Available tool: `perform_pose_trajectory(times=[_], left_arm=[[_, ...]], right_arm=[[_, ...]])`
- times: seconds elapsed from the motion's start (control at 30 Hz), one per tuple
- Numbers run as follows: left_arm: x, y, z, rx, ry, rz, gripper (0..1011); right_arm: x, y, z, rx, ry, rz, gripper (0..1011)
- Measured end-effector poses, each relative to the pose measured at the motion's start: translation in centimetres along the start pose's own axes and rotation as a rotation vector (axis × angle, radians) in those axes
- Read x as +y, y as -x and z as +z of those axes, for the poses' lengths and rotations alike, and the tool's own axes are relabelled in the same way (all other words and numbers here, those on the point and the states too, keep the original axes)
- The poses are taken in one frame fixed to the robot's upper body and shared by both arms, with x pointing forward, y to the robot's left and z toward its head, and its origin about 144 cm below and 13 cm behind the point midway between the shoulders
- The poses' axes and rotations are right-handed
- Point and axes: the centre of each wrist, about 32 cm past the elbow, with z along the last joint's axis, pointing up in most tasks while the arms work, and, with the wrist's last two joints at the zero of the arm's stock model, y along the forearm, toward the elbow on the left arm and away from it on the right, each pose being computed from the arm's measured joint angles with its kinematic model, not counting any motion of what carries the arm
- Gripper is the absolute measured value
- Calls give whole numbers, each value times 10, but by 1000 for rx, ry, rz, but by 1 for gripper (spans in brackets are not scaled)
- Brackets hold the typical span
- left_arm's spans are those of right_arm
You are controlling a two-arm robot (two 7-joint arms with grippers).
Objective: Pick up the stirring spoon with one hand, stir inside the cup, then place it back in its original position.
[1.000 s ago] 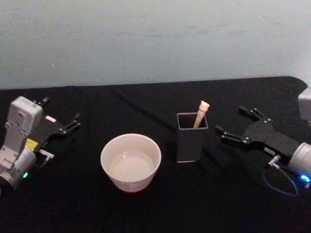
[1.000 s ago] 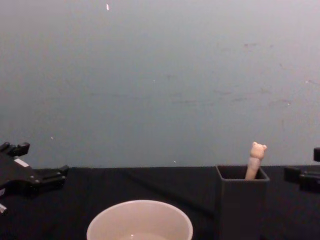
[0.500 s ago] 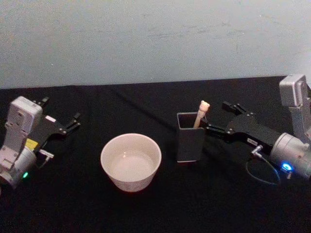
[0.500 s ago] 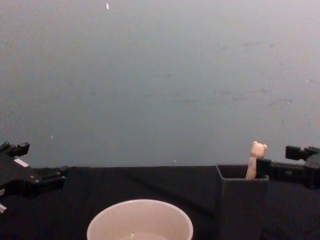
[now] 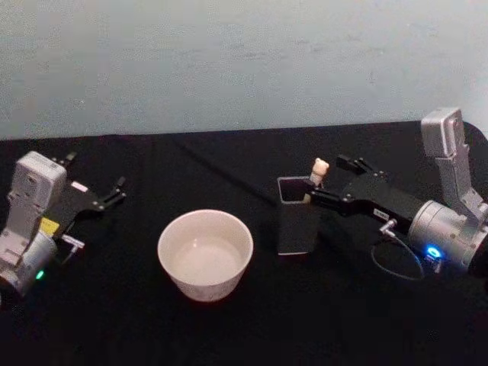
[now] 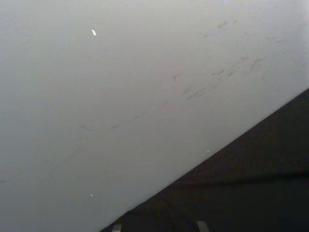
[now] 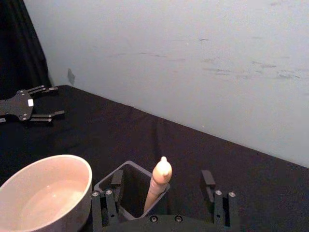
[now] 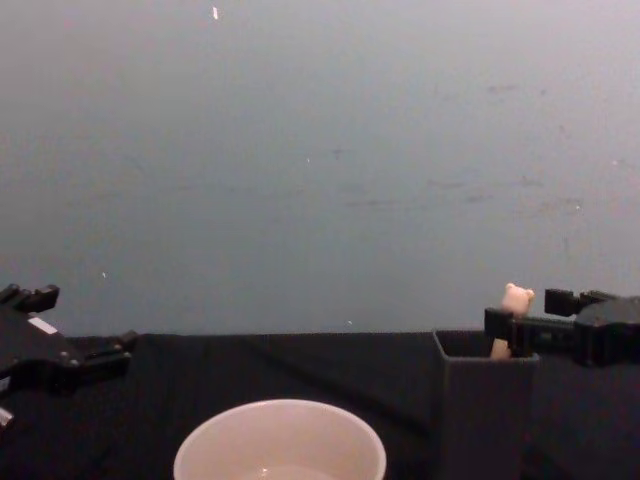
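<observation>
As left hand (image 5: 95,172) idles, right hand (image 5: 325,178) brackets spoon (image 5: 318,169), holder (image 5: 296,226) rim

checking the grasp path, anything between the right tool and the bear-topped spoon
Nothing visible: the right tool is open, its finger gap lined up with the cream bear-topped stirring spoon standing in the dark grey square holder. The left tool sits far left.
</observation>
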Motion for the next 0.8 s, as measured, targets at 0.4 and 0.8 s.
perform_pose_trajectory(times=[0.4,0.8], left_arm=[[0,0,0,0,0,0,1001],[0,0,0,0,0,0,1001]], right_arm=[[8,-1,1,20,19,-1,1003],[9,-2,1,25,23,-1,1003]])
